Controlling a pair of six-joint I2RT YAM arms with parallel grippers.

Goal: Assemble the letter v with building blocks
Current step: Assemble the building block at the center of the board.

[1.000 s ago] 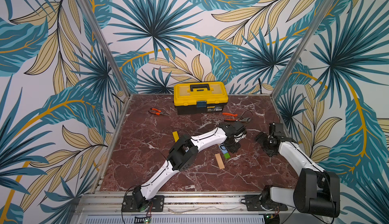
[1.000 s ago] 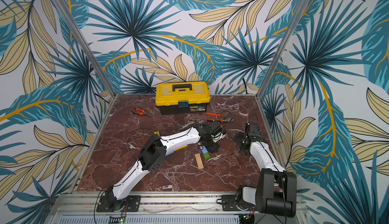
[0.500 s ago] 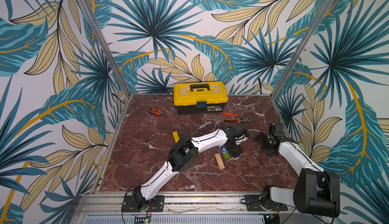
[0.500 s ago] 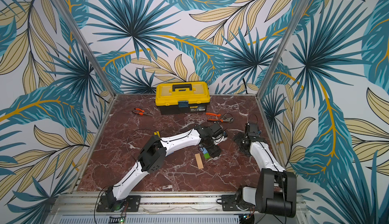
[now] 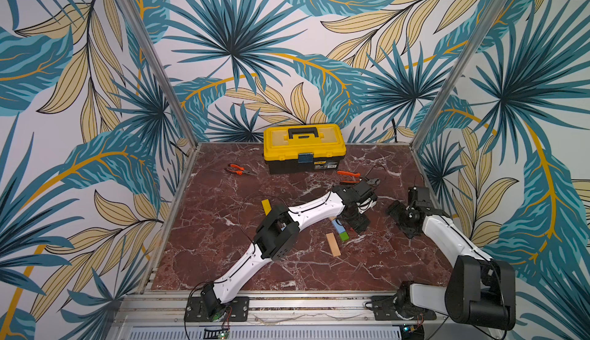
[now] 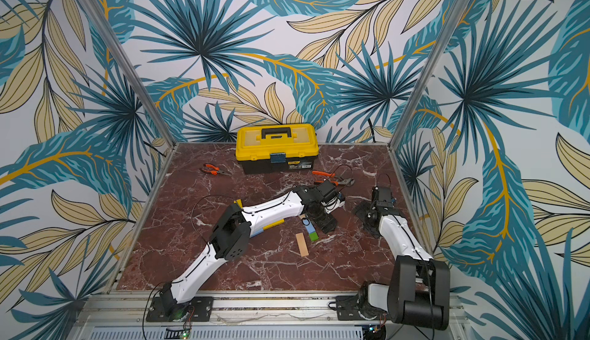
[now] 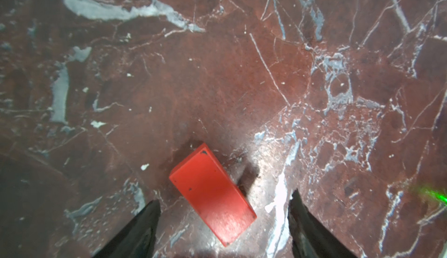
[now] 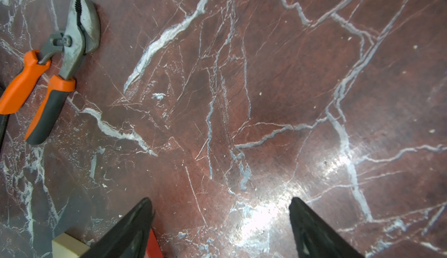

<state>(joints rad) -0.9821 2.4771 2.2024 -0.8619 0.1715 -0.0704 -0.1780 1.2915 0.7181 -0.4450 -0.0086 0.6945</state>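
Just right of the blue block (image 5: 337,225) and green cube (image 5: 344,236), the left pincer (image 7: 224,196) has just spread wide, leaving the red block (image 7: 209,187) free on the tabletop (image 7: 217,75), seemingly placed for the V; the right pincer (image 8: 220,200) hangs wide, empty.

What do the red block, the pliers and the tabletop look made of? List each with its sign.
Red block: probably painted wood; even satin red coat, dark chips at a corner.
Pliers: dull grey metal head with pivot bolt; orange-and-dark grips, likely plastic or rubber.
Tabletop: glossy red-brown marble pattern, white veins, glare; stone or printed laminate, cannot tell.
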